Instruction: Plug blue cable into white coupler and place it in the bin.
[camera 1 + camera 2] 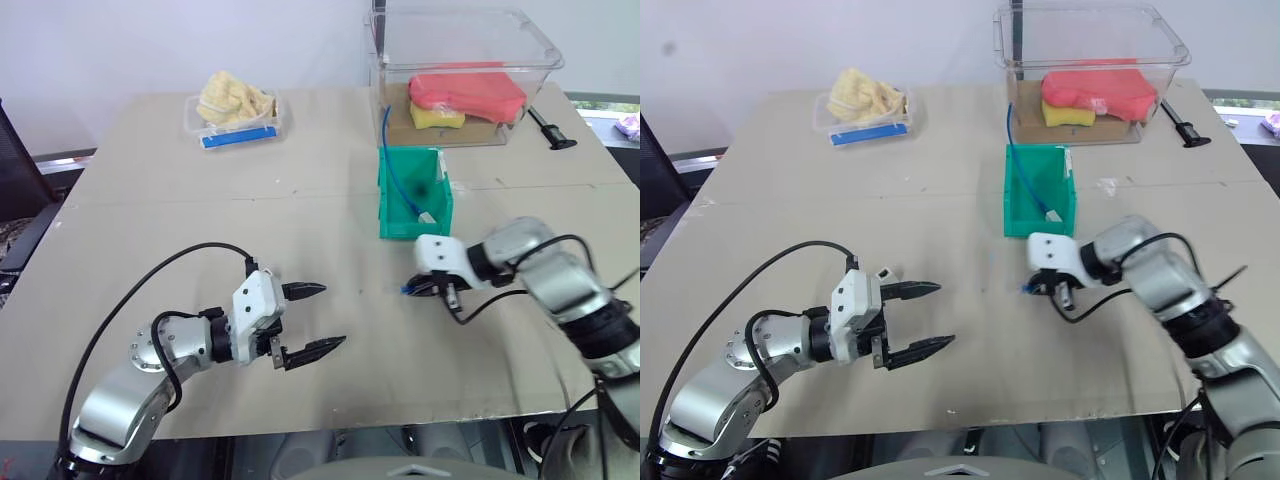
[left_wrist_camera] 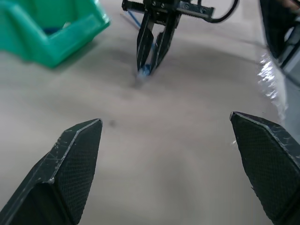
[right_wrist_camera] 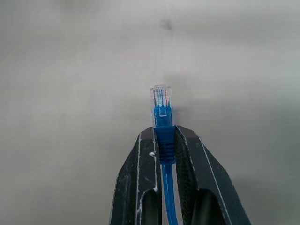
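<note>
- Nearest the robot, left claw (image 1: 308, 320) hovers just above the tabletop (image 1: 160, 200), fingers spread wide, nothing between them.
- Right claw (image 3: 161, 136), a little farther out and toward the middle of the tabletop, is clamped on the blue cable (image 3: 163, 123) at the ribbed boot just behind the clear plug; plug sticks out past the fingertips, tilted down at the surface.
- Handling judgement: cable looks light and floppy along its run, so only the boot and plug give any stiffness. Present hold on the boot seems the right spot: it keeps the plug aimed. The clear plug and its latch look brittle; squeezing there risks cracking it or pressing the tab.
- Ribbed boot could twist in the pads if the plug meets resistance going in.
- Cannot pick out the white coupler in any view; a small pale piece lies inside the bin (image 1: 390, 225) but I cannot tell what it is.
- Bin sits just beyond the right claw, with a second blue cord (image 1: 395, 185) trailing into it.
- Farther back: large clear tub (image 1: 540, 55) holding red and yellow items, and a small clear tray (image 1: 215, 135) far left.
</note>
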Motion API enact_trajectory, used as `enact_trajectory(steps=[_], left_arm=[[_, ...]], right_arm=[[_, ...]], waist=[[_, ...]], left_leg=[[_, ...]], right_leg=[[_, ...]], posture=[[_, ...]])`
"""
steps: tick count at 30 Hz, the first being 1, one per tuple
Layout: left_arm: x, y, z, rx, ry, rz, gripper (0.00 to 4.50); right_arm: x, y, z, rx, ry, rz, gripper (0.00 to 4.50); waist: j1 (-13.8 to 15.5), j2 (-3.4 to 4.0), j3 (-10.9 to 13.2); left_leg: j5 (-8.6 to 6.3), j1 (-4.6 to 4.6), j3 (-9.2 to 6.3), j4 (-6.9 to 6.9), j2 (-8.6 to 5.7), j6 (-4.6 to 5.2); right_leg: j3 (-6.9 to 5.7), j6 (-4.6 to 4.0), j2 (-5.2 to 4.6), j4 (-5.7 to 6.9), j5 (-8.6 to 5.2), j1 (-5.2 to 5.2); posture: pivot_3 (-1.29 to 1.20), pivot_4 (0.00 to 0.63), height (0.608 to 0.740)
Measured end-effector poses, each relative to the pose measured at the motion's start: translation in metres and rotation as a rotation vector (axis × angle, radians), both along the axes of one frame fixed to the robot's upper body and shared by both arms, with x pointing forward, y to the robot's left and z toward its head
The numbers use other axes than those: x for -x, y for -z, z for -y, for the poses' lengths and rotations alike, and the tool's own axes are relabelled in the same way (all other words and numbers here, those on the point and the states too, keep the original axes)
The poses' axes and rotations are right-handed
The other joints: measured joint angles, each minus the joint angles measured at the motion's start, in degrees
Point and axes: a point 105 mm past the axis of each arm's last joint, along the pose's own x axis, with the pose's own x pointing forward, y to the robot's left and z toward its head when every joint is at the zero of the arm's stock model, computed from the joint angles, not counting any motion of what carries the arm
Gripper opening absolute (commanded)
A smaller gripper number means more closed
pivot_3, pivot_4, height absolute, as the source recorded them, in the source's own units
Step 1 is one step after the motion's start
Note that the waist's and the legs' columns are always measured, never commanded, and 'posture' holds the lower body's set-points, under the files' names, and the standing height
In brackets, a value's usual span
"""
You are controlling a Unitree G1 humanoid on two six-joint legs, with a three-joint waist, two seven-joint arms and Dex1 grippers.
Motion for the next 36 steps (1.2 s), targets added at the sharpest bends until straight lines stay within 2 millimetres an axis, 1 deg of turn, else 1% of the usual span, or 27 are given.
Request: enact_trajectory(steps=[1,3,4,5,6,7,8,9,10,11,12,14,16,18,21,24,25,27,29,34,36], left_arm=[[-0.002,0.004,-0.003,-0.017,-0.006,-0.003,4.50],[-0.005,0.006,-0.005,-0.033,-0.006,0.004,4.50],[-0.005,0.006,-0.005,-0.037,-0.004,0.008,4.50],[-0.007,0.006,-0.005,-0.053,0.005,0.024,4.50],[-0.008,0.007,-0.004,-0.059,0.009,0.029,4.50],[-0.008,0.007,-0.003,-0.062,0.012,0.029,4.50],[-0.009,0.009,-0.002,-0.066,0.015,0.025,4.50],[-0.011,0.011,-0.002,-0.074,0.015,0.022,4.50],[-0.012,0.011,0.000,-0.077,0.020,0.023,4.50],[-0.014,0.011,0.002,-0.083,0.028,0.027,4.50],[-0.016,0.012,0.004,-0.088,0.034,0.026,4.50],[-0.020,0.010,0.008,-0.086,0.041,0.027,4.50],[-0.026,0.008,0.014,-0.090,0.057,0.032,4.50],[-0.033,0.005,0.018,-0.099,0.067,0.039,4.50],[-0.043,0.003,0.026,-0.123,0.105,0.044,4.50],[-0.053,0.004,0.034,-0.157,0.139,0.040,4.50],[-0.055,0.005,0.035,-0.165,0.141,0.038,4.50],[-0.062,0.008,0.045,-0.188,0.172,0.036,4.50],[-0.072,0.012,0.052,-0.218,0.182,0.034,4.50],[-0.083,0.022,0.062,-0.278,0.220,0.039,4.50],[-0.086,0.027,0.066,-0.301,0.238,0.041,3.97]], right_arm=[[-0.003,-0.001,-0.004,0.005,-0.014,0.018,0.07],[-0.006,0.000,-0.006,0.004,-0.030,0.035,0.82],[-0.007,0.001,-0.006,0.001,-0.033,0.039,1.09],[-0.008,0.000,-0.005,-0.009,-0.039,0.045,1.58],[-0.008,0.000,-0.003,-0.021,-0.034,0.042,1.96],[-0.008,0.001,-0.002,-0.030,-0.028,0.035,2.48],[-0.006,0.002,0.001,-0.059,-0.010,0.016,2.74],[-0.003,0.003,0.005,-0.094,0.009,-0.005,3.28],[0.001,0.004,0.011,-0.131,0.033,-0.026,3.61],[0.008,0.004,0.018,-0.186,0.067,-0.047,4.19],[0.012,0.002,0.023,-0.247,0.098,-0.051,4.46],[0.022,-0.007,0.029,-0.345,0.132,-0.037,4.46],[0.039,-0.017,0.043,-0.430,0.187,-0.024,4.46],[0.054,-0.022,0.058,-0.487,0.261,0.017,4.46],[0.078,-0.020,0.080,-0.518,0.396,0.084,4.46],[0.099,-0.017,0.094,-0.527,0.511,0.147,4.46],[0.102,-0.017,0.095,-0.529,0.525,0.154,4.46],[0.112,-0.017,0.102,-0.530,0.586,0.192,4.46],[0.122,-0.018,0.102,-0.538,0.625,0.220,4.46],[0.128,-0.019,0.106,-0.526,0.679,0.256,4.46],[0.130,-0.021,0.106,-0.522,0.691,0.268,4.50]], waist=[[0.05,-0.02,-0.01],[-0.02,-0.11,-0.06],[-0.10,-0.13,-0.08],[-0.11,-0.12,-0.08],[-0.10,-0.12,-0.08],[-0.07,-0.12,-0.08],[0.03,-0.12,-0.08],[0.10,-0.11,-0.08],[0.39,-0.11,-0.07],[0.78,-0.10,-0.07],[0.83,-0.09,-0.06],[0.94,-0.06,-0.04],[1.24,-0.05,-0.05],[1.42,-0.04,-0.05],[1.20,-0.03,-0.07],[1.01,-0.03,-0.08],[0.73,-0.05,-0.08],[0.89,-0.02,-0.09],[0.96,-0.05,-0.11],[0.82,-0.03,-0.13],[0.97,-0.04,-0.12]], left_leg=[[0.00,0.02,0.00,0.00,-0.01,-0.01],[0.00,0.03,-0.01,0.00,0.00,-0.02],[-0.01,0.05,-0.02,0.00,0.01,-0.03],[-0.01,0.06,-0.03,-0.01,0.01,-0.03],[-0.01,0.07,-0.06,-0.01,0.02,-0.03],[-0.01,0.06,-0.08,-0.02,0.01,-0.03],[-0.01,0.06,-0.10,-0.02,0.01,-0.03],[-0.01,0.04,-0.10,-0.03,0.01,-0.04],[-0.02,0.01,-0.12,-0.03,0.01,-0.05],[-0.03,-0.01,-0.12,-0.03,0.00,-0.06],[-0.05,-0.02,-0.09,-0.03,0.00,-0.08],[-0.05,-0.11,-0.11,-0.03,0.00,-0.08],[-0.06,-0.18,-0.17,-0.02,0.00,-0.09],[-0.06,-0.19,-0.18,-0.01,-0.02,-0.08],[-0.08,-0.15,-0.09,0.02,-0.02,-0.04],[-0.19,-0.04,-0.09,0.06,0.00,0.16],[-0.20,0.07,-0.03,0.07,0.05,0.16],[-0.20,0.17,0.07,0.13,0.07,0.19],[-0.20,0.24,-0.04,0.21,0.12,0.18],[-0.20,0.25,0.02,0.21,0.12,0.18],[-0.20,0.19,-0.04,0.20,0.12,0.17]], right_leg=[[0.00,0.00,-0.01,0.00,0.00,0.00],[-0.01,0.00,0.01,0.00,0.00,0.01],[-0.01,0.00,0.02,0.01,0.00,0.01],[-0.01,0.00,0.02,0.03,0.00,0.01],[-0.03,-0.01,0.03,0.03,0.00,0.02],[-0.06,-0.01,0.03,0.03,0.00,0.02],[-0.08,-0.01,0.02,0.03,0.00,0.02],[-0.07,-0.02,0.02,0.04,0.00,0.01],[-0.09,-0.02,0.01,0.02,0.00,0.00],[-0.09,-0.02,0.00,0.01,0.00,-0.02],[-0.06,-0.02,0.00,0.01,0.01,-0.05],[-0.07,-0.01,0.00,0.02,0.01,-0.12],[-0.13,-0.01,-0.01,0.00,0.00,-0.15],[-0.15,-0.01,-0.02,0.01,0.00,-0.15],[-0.07,0.01,-0.02,0.06,0.01,-0.13],[-0.07,0.04,0.04,0.09,-0.01,-0.02],[-0.01,0.06,0.08,0.09,-0.01,0.03],[-0.02,0.28,0.05,0.12,-0.13,0.11],[-0.15,0.30,0.08,0.14,-0.15,0.23],[-0.10,0.29,0.07,0.13,-0.14,0.21],[-0.15,0.20,0.06,0.11,-0.09,0.18]], posture=[[0.00,0.150,0.740],[0.00,0.150,0.740],[0.00,0.150,0.740],[0.00,0.150,0.740],[0.00,0.150,0.740],[0.00,0.150,0.740],[0.00,0.150,0.740],[0.00,0.150,0.740],[0.00,0.150,0.740],[0.00,0.150,0.740],[0.00,0.150,0.740],[0.00,0.150,0.740],[0.00,0.150,0.740],[0.00,0.150,0.740],[0.00,0.150,0.740],[0.00,0.150,0.740],[0.00,0.150,0.740],[0.00,0.150,0.740],[0.00,0.150,0.740],[0.00,0.150,0.740],[0.00,0.150,0.740]])
